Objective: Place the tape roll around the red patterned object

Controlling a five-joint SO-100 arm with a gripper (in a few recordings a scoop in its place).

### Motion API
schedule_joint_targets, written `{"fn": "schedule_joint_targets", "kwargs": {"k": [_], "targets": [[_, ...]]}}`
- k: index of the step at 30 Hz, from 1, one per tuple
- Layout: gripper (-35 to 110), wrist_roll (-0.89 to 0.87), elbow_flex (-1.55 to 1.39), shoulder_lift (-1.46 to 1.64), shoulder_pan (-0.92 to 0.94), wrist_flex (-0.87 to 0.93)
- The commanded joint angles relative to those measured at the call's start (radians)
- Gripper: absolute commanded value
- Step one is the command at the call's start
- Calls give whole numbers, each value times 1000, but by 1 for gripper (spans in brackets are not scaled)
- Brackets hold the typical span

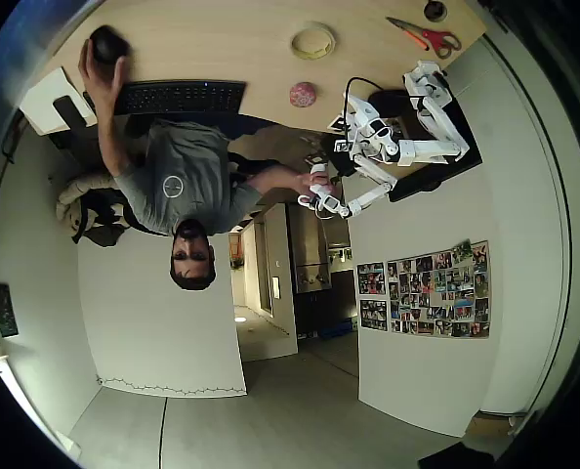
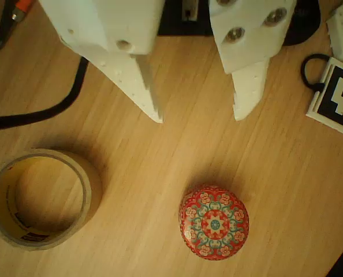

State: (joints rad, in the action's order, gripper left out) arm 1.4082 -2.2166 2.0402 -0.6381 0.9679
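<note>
White fingers (image 2: 142,86) of the end effector (image 2: 200,118) fill the upper part of the wrist view, spread wide with bare wood between their tips and nothing held. Below them on the table (image 2: 160,173) lies the tape roll (image 2: 90,190) at the lower left of the frame, flat, its open centre showing bare table. The red patterned object (image 2: 213,221) sits at the lower middle, well apart from the roll and not inside it; this view shows its flower-like pattern in red, teal and cream. A black cable (image 2: 44,112) curves in from the left edge, and a black-and-white marker tag (image 2: 338,98) lies at the right. The overhead view adds red-handled scissors (image 1: 427,37) at the upper right, a keyboard (image 1: 178,96), and a person (image 1: 178,181) at the table; there the tape roll (image 1: 312,41) lies above the red patterned object (image 1: 303,95).
</note>
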Motion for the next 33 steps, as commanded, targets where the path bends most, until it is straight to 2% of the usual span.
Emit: {"fn": "schedule_joint_targets", "kwargs": {"k": [1, 33], "targets": [[32, 72, -198, 253, 81, -38], [32, 61, -193, 225, 100, -54]]}}
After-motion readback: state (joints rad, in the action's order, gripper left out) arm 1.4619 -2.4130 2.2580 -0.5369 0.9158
